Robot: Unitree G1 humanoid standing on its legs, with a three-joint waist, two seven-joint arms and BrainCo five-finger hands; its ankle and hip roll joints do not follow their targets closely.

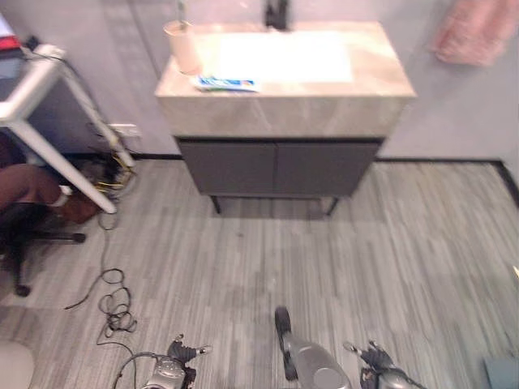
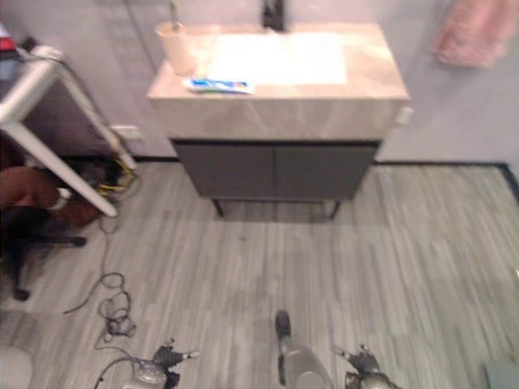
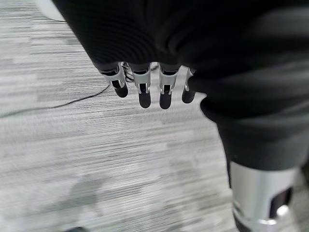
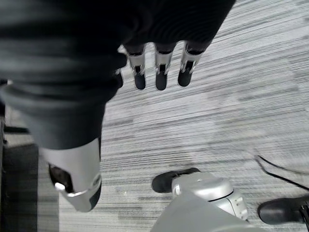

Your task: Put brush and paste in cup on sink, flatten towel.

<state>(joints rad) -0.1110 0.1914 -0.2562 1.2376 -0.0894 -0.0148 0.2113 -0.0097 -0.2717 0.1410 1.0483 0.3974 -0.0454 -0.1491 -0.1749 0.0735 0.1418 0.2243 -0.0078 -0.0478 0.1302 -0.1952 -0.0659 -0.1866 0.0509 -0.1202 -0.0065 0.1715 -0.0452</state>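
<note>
In the upper centre of the frame I see the sink cabinet [image 1: 284, 166], with a marble-like counter [image 1: 373, 77] and a white basin [image 1: 284, 57]; a dark tap [image 1: 276, 14] stands at its far edge. The pink towel [image 1: 474, 31] hangs bunched in the upper right corner, on the wall; I judge it soft and light, so I would take it by a lower edge and pull it flat. The cup [image 1: 182, 47] stands on the upper left part of the counter, with a thin stick rising from it, maybe the brush, I cannot tell; I judge it light and easy to tip, so nothing should be pushed into it hard. The toothpaste tube [image 1: 227, 83] lies flat just beside the cup, near the counter's front edge; I judge it soft and a bit slippery, best pinched across its middle. At the bottom of the frame my left hand [image 3: 145, 89] and my right hand [image 4: 159, 72] hang over the grey floor, well apart from the sink; both have the fingers straight and relaxed, holding nothing.
</note>
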